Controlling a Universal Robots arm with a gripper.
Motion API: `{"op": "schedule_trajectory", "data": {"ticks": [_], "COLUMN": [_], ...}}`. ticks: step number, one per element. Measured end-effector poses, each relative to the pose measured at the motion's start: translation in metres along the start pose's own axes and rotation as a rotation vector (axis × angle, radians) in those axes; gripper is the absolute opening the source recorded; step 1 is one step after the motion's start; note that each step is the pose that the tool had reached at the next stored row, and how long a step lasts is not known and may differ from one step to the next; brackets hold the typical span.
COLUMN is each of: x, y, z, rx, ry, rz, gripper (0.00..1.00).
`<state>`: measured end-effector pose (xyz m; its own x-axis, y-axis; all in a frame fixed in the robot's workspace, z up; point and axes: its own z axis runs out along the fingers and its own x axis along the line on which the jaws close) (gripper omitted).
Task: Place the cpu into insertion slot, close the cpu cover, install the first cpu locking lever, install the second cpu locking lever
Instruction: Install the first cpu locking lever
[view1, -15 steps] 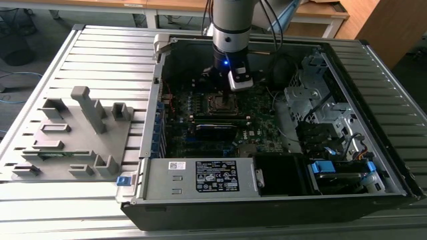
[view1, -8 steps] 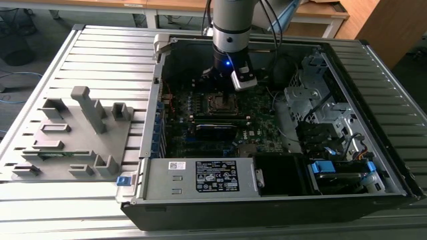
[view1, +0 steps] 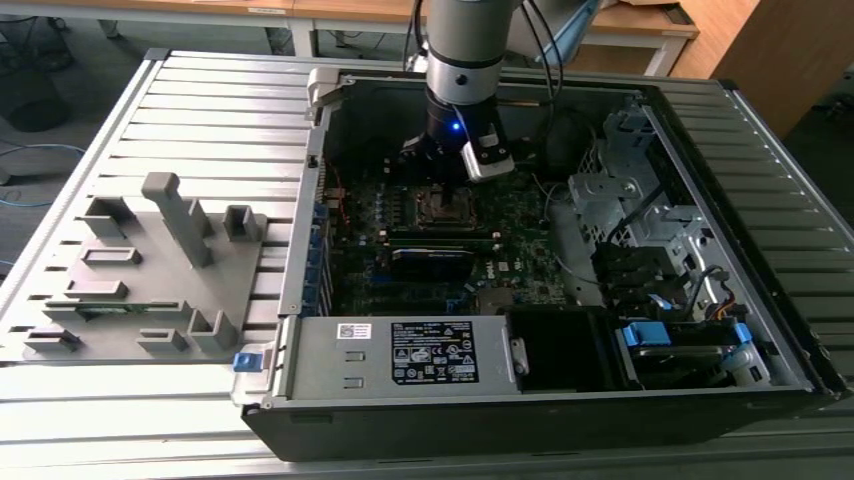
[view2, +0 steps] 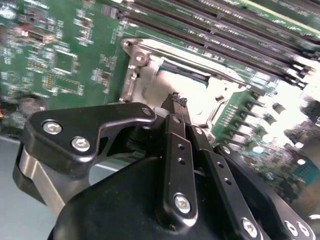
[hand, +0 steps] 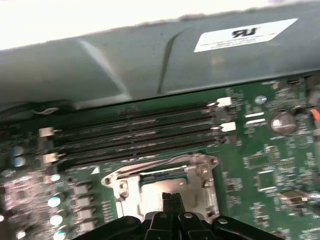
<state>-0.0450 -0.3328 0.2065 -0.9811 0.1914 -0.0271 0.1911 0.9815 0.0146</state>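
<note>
The open computer case (view1: 561, 400) is lying on its side on the slatted table (view1: 200, 90), exposing the green circuit board (view2: 55, 60) so the arm can be reaching straight down. The gripper (view2: 177, 102) is hanging just over the insertion slot (view1: 442, 207), fingertips (hand: 171, 199) pressed together and gripping nothing visible. The cpu cover (hand: 165, 172) is lying down over the socket, so the closed tips are probably working at it or a lever.

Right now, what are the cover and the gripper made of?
The cover looks like thin bare metal: silvery, with a dull shine. The gripper looks like black metal with a matte finish, held by shiny screws, though hard plastic is possible. It sits just over the cover, fingers together.
</note>
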Motion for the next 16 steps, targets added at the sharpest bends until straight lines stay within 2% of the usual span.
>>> {"op": "schedule_trajectory", "data": {"ticks": [5,12,16], "x": [0.0,0.0,0.0], "y": [0.0,0.0,0.0], "z": [0.0,0.0,-0.0019], "rx": [0.0004,-0.0026,-0.0027], "ry": [0.0014,0.0029,0.0031], "rz": [-0.002,-0.111,-0.118], "gripper": [0.11,0.11,0.11]}}
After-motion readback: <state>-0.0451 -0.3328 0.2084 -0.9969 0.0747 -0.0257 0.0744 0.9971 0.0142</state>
